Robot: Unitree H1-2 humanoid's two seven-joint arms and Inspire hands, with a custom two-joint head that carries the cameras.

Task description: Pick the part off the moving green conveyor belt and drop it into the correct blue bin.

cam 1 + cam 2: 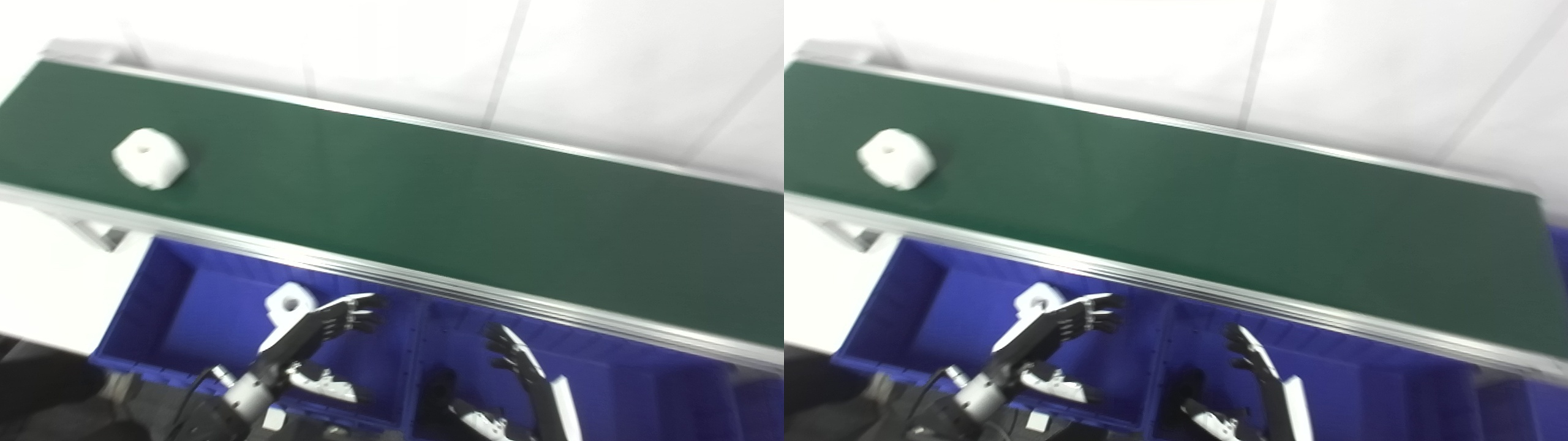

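The left hand (pixel 318 334) hangs over the left blue bin (pixel 177 294) with fingers spread, holding nothing and partly hiding a white part (pixel 289 303) in that bin. The right hand (pixel 527 380), cut off at the bottom edge, is likewise spread and empty over the right bin (pixel 643 392). A second white part (pixel 150 158), blurred, lies at the left end of the green belt (pixel 429 202).

I can read no text, label, brand or number on anything in my two views.

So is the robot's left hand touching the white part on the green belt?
Apart. In the left eye view, the left hand hangs open over the blue bin, while the white part sits far up the green belt.
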